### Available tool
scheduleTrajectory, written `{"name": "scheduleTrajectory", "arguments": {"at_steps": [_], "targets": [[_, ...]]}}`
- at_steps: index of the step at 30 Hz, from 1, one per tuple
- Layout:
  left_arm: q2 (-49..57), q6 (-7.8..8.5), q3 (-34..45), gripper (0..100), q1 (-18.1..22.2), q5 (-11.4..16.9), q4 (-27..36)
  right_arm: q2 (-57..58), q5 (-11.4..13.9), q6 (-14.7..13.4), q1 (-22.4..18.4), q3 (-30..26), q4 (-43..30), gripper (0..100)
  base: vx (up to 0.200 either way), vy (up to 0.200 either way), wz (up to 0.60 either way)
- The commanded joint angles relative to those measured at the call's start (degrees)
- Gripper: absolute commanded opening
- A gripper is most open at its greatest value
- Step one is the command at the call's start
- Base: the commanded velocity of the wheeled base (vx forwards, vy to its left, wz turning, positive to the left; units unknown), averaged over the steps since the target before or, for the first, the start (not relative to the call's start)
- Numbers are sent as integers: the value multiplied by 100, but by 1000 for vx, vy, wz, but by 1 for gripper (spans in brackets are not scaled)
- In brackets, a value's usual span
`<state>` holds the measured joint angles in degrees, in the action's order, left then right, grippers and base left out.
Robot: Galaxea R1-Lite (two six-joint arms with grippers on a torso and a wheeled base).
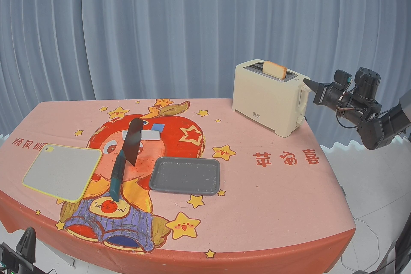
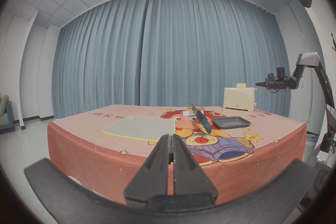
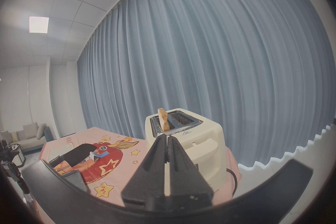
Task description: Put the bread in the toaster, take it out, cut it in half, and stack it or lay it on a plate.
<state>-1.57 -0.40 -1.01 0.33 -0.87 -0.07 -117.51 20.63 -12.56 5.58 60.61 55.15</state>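
Bread (image 1: 274, 69): stood upright in a toaster (image 1: 269, 103) slot, far right on the table (image 1: 278, 202).
Right gripper (image 1: 306, 82): closed, empty, just right of the toaster.
Left gripper (image 2: 171, 139): closed, empty, near left.
Tray (image 1: 185, 175), knife (image 1: 117, 174), board (image 1: 62, 172): centre to left.

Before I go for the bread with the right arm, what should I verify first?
1. Bread stands up out of the toaster slot with its top exposed: ok.
2. Right hand open for a grasp: not ok, it is shut.
3. Right hand above the bread: not ok, it sits beside the toaster's end, about level with its top.
4. Cutting board flat on the table: ok.
5. Knife between the board and the grey tray: ok.
6. Bread toasted enough: cannot tell.
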Motion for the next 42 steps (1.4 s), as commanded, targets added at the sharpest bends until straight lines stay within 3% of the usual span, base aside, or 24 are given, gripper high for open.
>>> {"name": "scheduleTrajectory", "arguments": {"at_steps": [1,30,42], "targets": [[-10,-4,101,0,2,-10,-1,-159,3,-1,-31,65,5,0,0,0,0],[-10,-4,101,0,2,-1,-1,-115,-331,16,-66,3,-83,0,0,0,0],[-10,-4,101,0,2,-1,-1,-115,-340,52,-57,-49,-92,0,0,0,0]]}}
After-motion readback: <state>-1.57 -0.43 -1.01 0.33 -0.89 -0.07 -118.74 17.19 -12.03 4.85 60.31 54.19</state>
